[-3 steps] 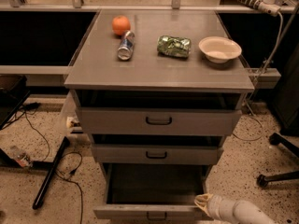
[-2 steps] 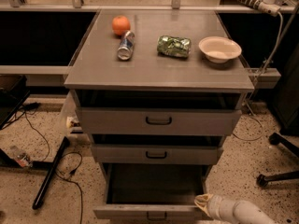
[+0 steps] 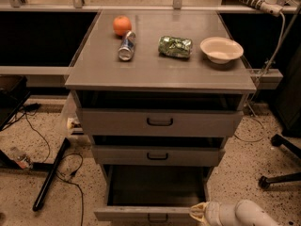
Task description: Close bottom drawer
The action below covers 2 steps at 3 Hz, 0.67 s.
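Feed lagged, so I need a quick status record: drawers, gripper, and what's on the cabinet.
bottom drawer: pulled far out, dark interior showing, not yet closed
middle drawer: out a little, dark gap above its front
top drawer: out a little, dark gap above its front
gripper: low at the frame's bottom right, at the right end of the bottom drawer's front panel; contact unclear
cabinet top: orange, can lying on its side, green packet, bowl upright

I see warm light from above, with soft glare on the cabinet top (image 3: 160, 72). The bottom drawer (image 3: 150, 187) is dark inside; the gripper (image 3: 197, 212) at its front right corner looks pale.
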Each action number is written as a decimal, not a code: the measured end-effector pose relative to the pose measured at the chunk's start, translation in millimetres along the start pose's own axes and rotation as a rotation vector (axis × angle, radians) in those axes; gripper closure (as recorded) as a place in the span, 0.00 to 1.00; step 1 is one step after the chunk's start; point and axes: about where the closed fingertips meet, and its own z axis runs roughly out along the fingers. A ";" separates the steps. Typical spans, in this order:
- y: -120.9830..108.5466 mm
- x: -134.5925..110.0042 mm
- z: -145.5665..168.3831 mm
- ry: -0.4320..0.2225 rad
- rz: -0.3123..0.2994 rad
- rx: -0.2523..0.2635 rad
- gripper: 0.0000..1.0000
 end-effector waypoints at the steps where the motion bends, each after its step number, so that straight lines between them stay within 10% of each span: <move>1: 29.6 -10.4 1.7 -0.042 -0.047 -0.117 1.00; 2: 54.1 -0.6 18.7 -0.023 -0.042 -0.184 1.00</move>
